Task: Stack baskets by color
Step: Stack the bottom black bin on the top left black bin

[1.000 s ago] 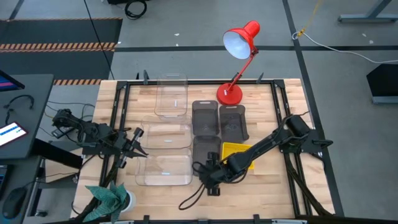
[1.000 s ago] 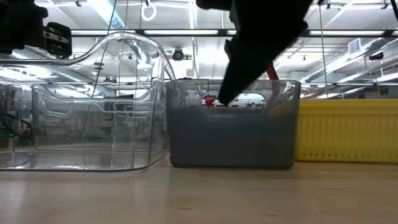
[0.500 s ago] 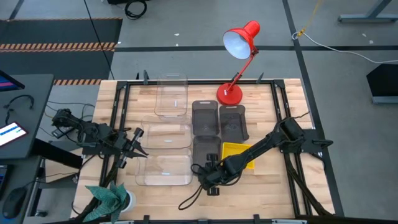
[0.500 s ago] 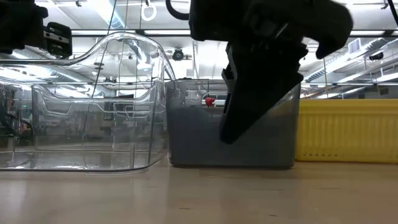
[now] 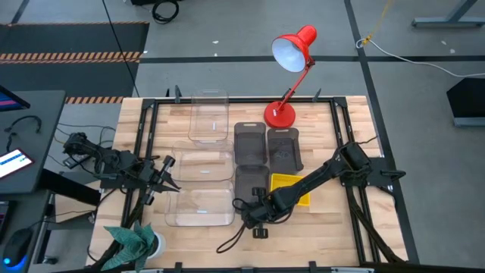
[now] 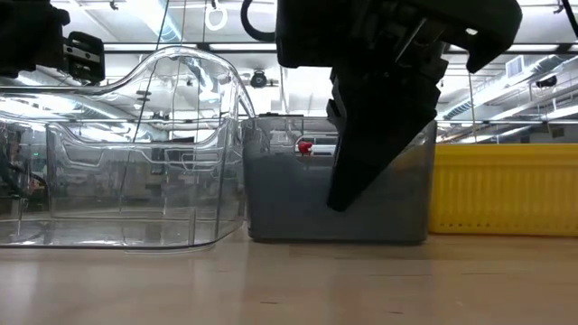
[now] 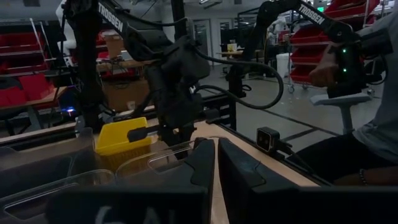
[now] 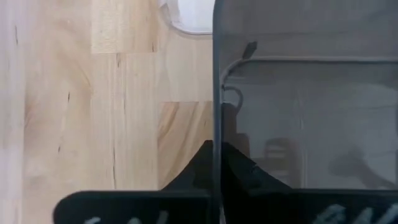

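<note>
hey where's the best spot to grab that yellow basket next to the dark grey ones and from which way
Probably the yellow basket's near short wall, taken from above with one finger inside and one outside. It sits upright with its mouth open to the top, and its walls are thin and straight. The right gripper is clamped that way on the near dark grey basket's wall.

Overhead and table-level cameras share the grey basket (image 5: 251,182); the left wrist camera looks forward, the right one down.
</note>
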